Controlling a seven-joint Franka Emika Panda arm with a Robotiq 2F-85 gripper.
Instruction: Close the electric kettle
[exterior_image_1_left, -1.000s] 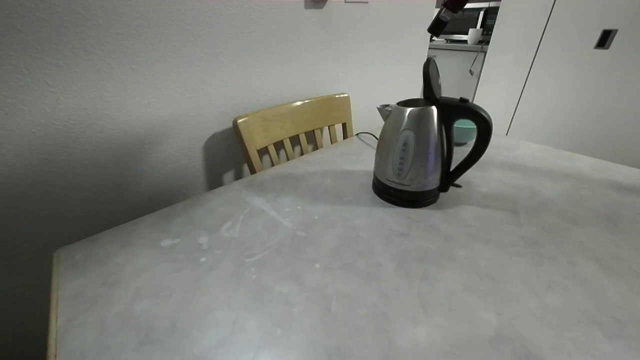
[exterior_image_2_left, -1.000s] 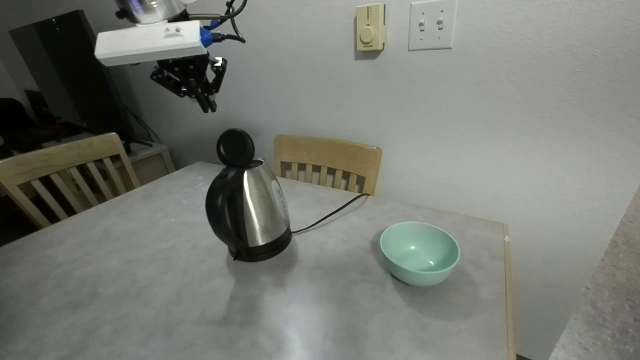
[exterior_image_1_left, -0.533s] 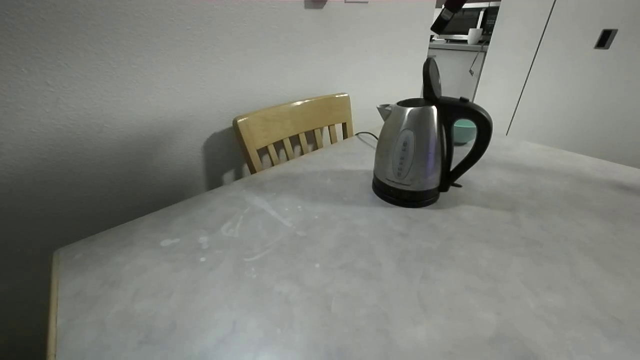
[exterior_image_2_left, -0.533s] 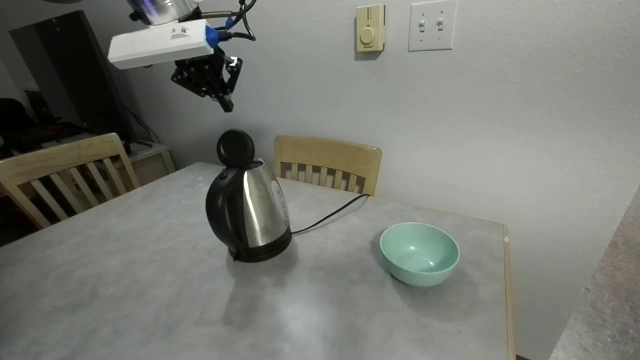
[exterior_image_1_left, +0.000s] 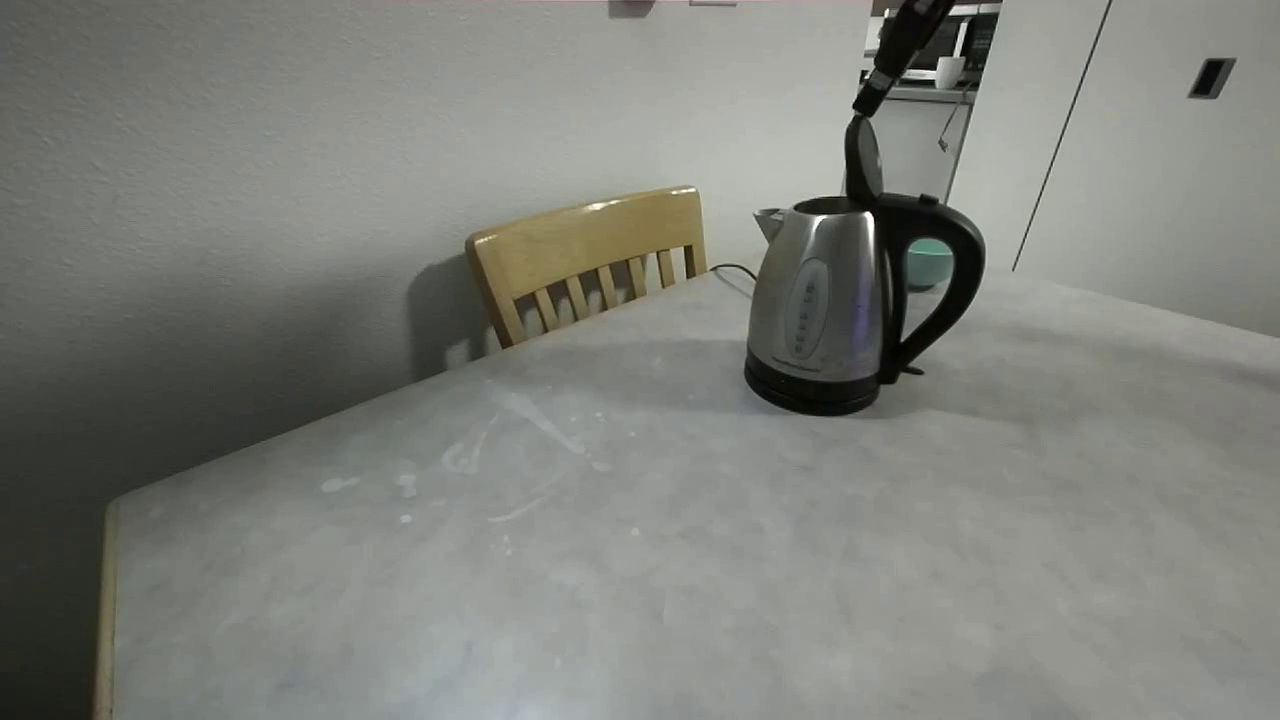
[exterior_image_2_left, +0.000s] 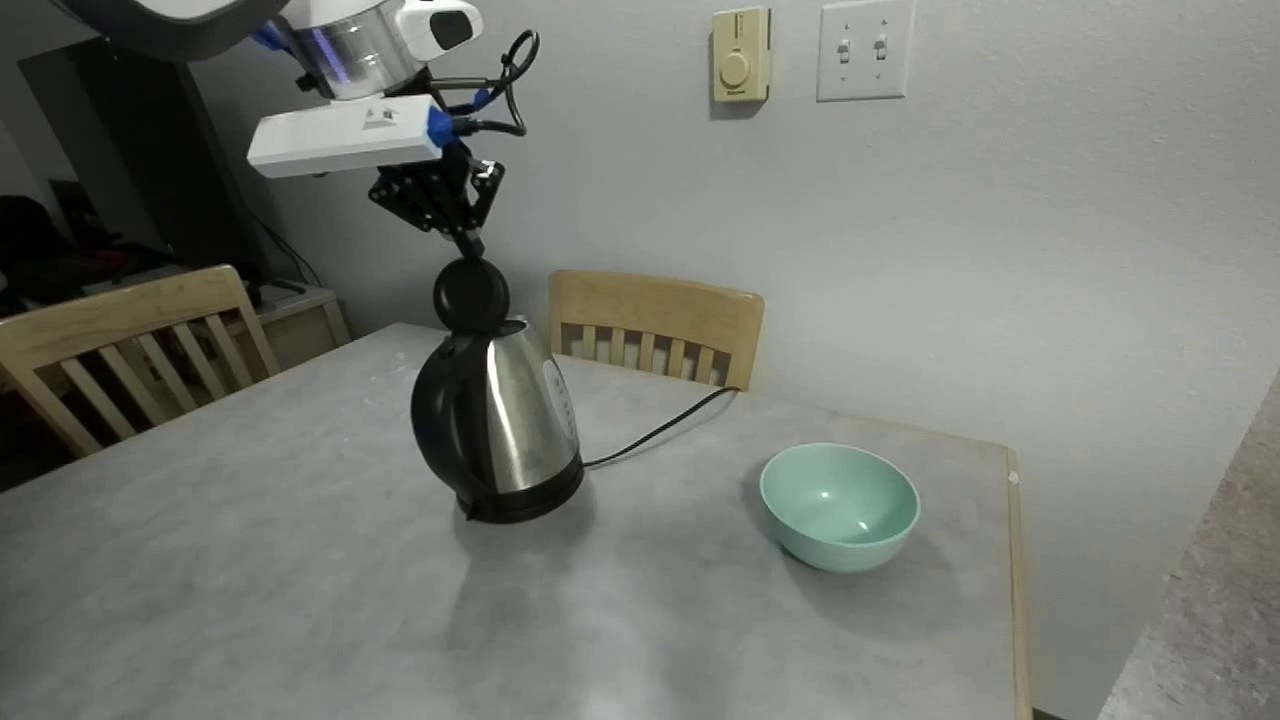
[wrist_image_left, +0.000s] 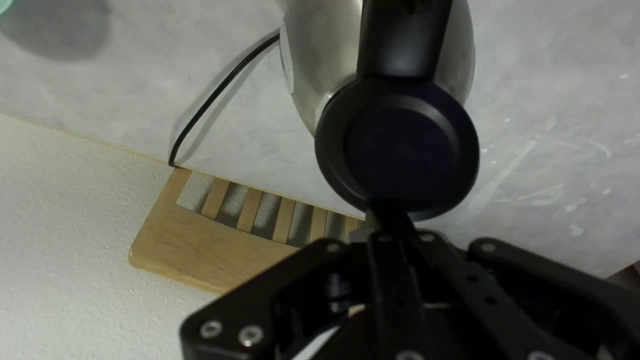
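Note:
The electric kettle (exterior_image_1_left: 815, 300) stands upright on the table, steel with a black base and black loop handle; it also shows in an exterior view (exterior_image_2_left: 527, 420) and the wrist view (wrist_image_left: 320, 45). Its black lid (exterior_image_1_left: 860, 160) stands open, near vertical, at the handle side of the mouth; the lid's outer face shows in the wrist view (wrist_image_left: 402, 150). My gripper (exterior_image_2_left: 470, 245) is shut and empty, pointing down at the lid's top edge. In an exterior view its fingertips (exterior_image_1_left: 866, 104) are right above that edge; I cannot tell whether they touch it.
A mint-green bowl (exterior_image_2_left: 840, 510) stands on the table (exterior_image_2_left: 300, 560) away from the kettle. A black cord (exterior_image_2_left: 665, 428) runs from the kettle's base to the table edge. A wooden chair (exterior_image_2_left: 655, 310) stands between table and wall, another chair (exterior_image_2_left: 140, 340) at a further side.
My gripper has come down and across to the lid's top edge. Its fingertips, seen slightly apart a second ago, now show together. The kettle and its open lid have not moved.

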